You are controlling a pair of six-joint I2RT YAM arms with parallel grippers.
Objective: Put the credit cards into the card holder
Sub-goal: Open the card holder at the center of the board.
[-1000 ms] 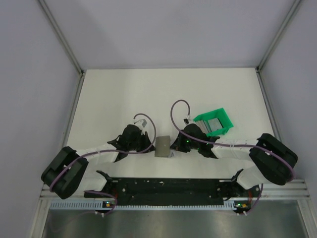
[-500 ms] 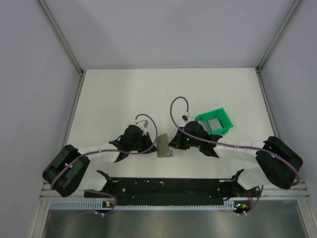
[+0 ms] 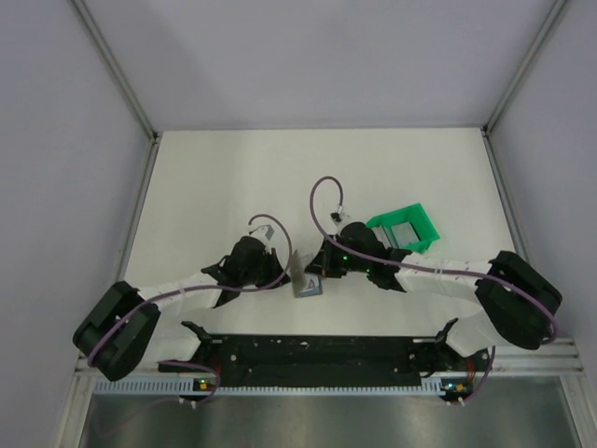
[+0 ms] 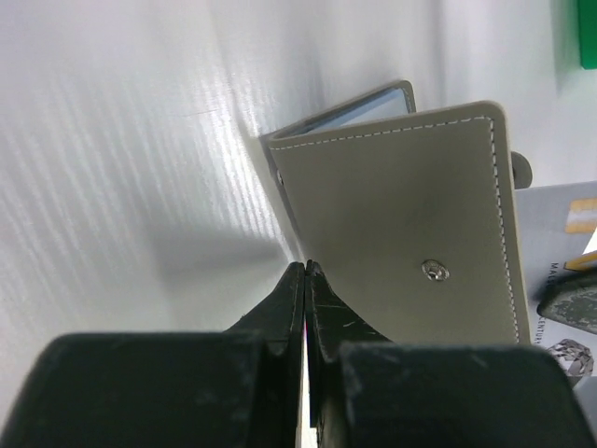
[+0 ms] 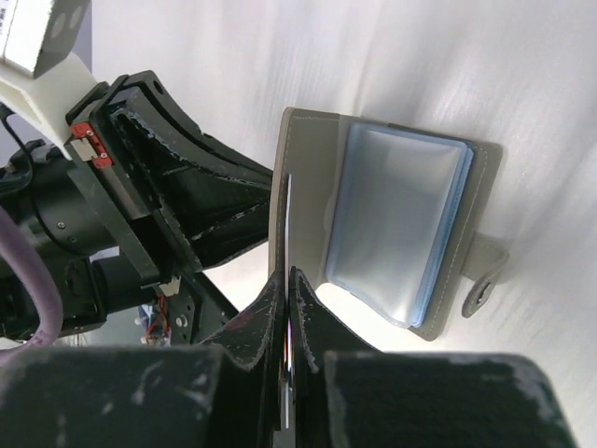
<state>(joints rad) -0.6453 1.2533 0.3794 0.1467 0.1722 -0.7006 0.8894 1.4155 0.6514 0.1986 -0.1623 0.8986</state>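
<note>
The card holder (image 3: 303,277) lies open between both grippers, its grey cover (image 4: 410,215) raised upright and its light blue pockets (image 5: 401,233) flat on the table. My left gripper (image 4: 306,266) is shut on the lower edge of that cover and keeps it standing. My right gripper (image 5: 289,273) is shut on a credit card (image 5: 289,219), seen edge-on right against the inner face of the cover. The same card (image 4: 555,238) shows grey with a gold chip past the cover. More grey cards (image 3: 401,232) sit in the green frame (image 3: 422,224).
The green frame stands just right of the right gripper (image 3: 317,269). The left gripper (image 3: 283,271) and its wrist fill the space left of the holder. Metal rails and grey walls bound the white table (image 3: 215,187).
The right gripper has risen a little and moved slightly left at the holder. The holder's cover has gone from lying flat to standing upright, held by the left gripper.
</note>
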